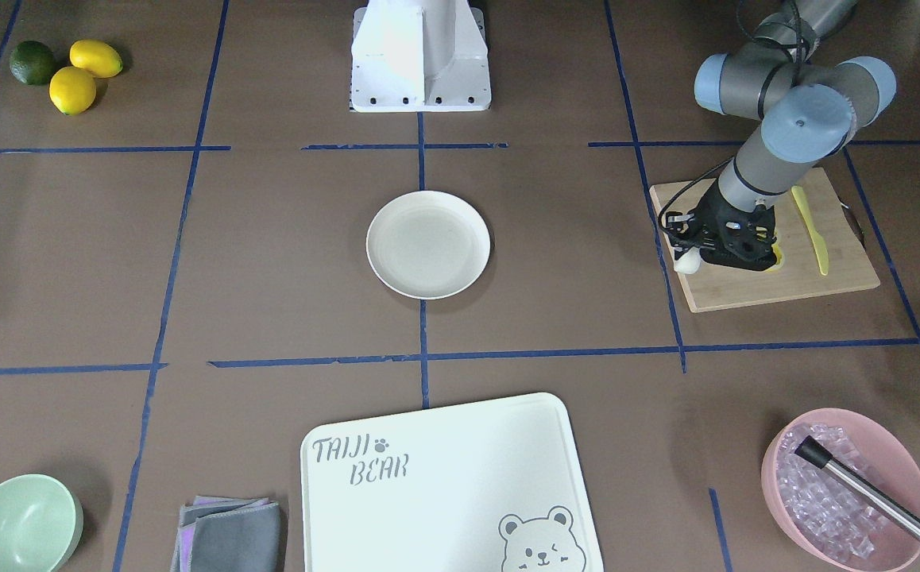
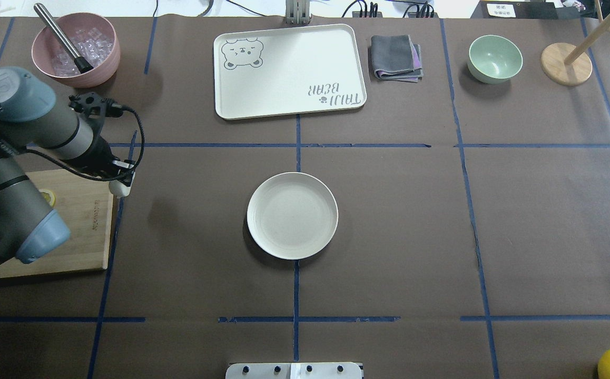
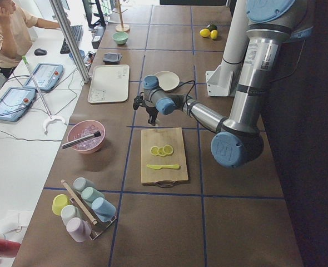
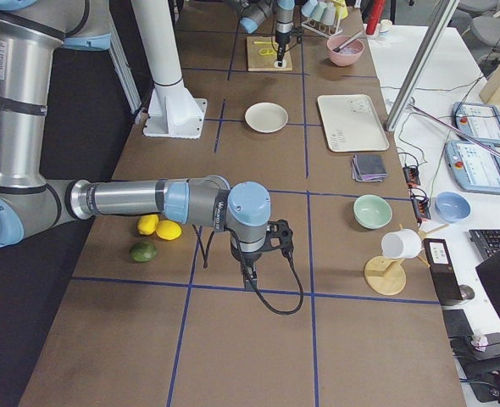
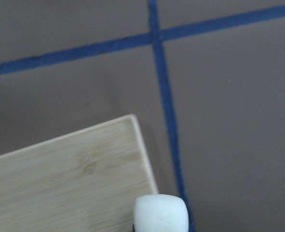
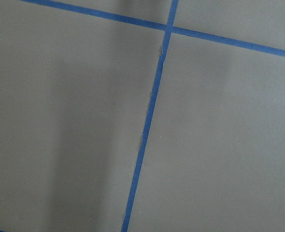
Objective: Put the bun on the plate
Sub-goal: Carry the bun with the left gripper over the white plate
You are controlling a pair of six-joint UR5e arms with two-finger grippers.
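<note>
The bun (image 1: 687,263) is a small white lump pinched in my left gripper (image 1: 691,253), which is shut on it over the corner of the wooden cutting board (image 1: 786,274). The overhead view shows the bun (image 2: 121,188) under the left gripper (image 2: 123,180), well to the left of the plate. In the left wrist view the bun (image 5: 161,213) sits at the bottom edge, above the board corner (image 5: 75,174). The round cream plate (image 1: 428,244) (image 2: 292,216) lies bare at the table's centre. My right gripper (image 4: 250,273) shows only in the exterior right view, empty, and I cannot tell whether it is open or shut.
On the cutting board are lemon slices (image 3: 162,150) and a yellow knife (image 1: 811,230). The white bear-printed board (image 2: 289,71), a pink bowl of ice (image 2: 76,50), a folded grey cloth (image 2: 395,57), a mint-green bowl (image 2: 494,58) and a wooden stand (image 2: 566,63) line the far edge. Lemons and a lime (image 1: 71,67) lie near the robot base (image 1: 420,56).
</note>
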